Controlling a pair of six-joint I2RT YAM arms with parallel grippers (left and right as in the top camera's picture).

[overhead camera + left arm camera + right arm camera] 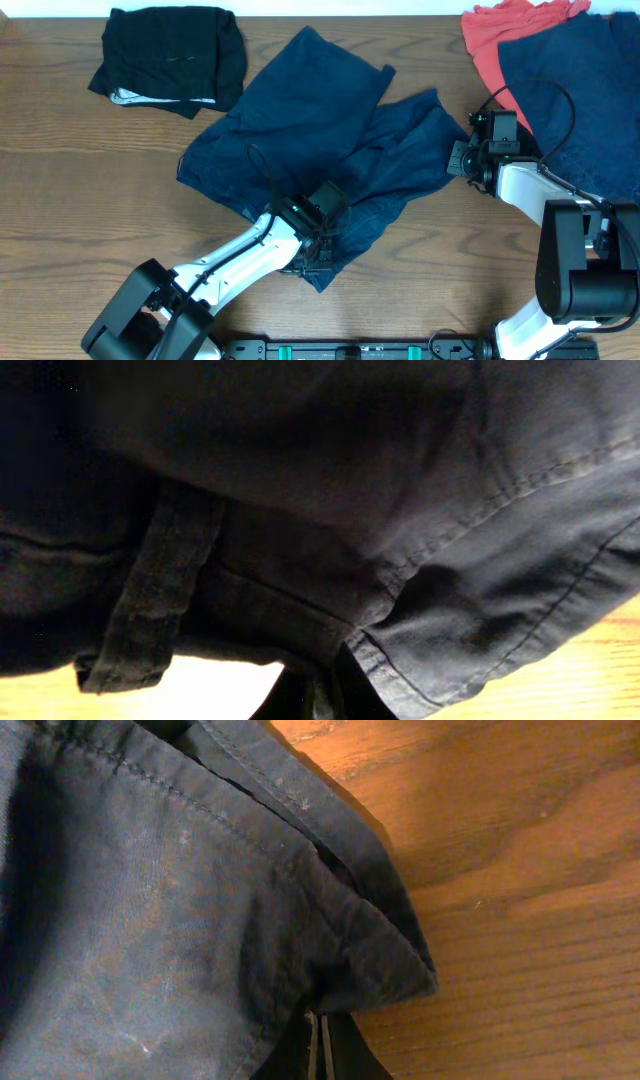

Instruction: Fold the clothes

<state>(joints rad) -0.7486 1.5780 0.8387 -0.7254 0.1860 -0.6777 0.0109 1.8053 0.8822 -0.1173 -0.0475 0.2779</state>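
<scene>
The right gripper (455, 160) is clamped on the navy trousers (300, 110). The left gripper (333, 202) is closed on their cloth too.

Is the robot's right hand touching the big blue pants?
Touching. The right wrist view shows the right gripper closed at the hem corner of the navy trousers, with the cloth lying right against its fingertips.

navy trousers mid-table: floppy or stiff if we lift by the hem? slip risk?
Likely floppy: the navy trousers lie in soft wrinkles and overlapping folds, so a lifted hem would probably drag the rest behind. Probably not slippery: the weave looks matte, and the stitched hem gives the right hand a thicker edge to pinch.
</scene>
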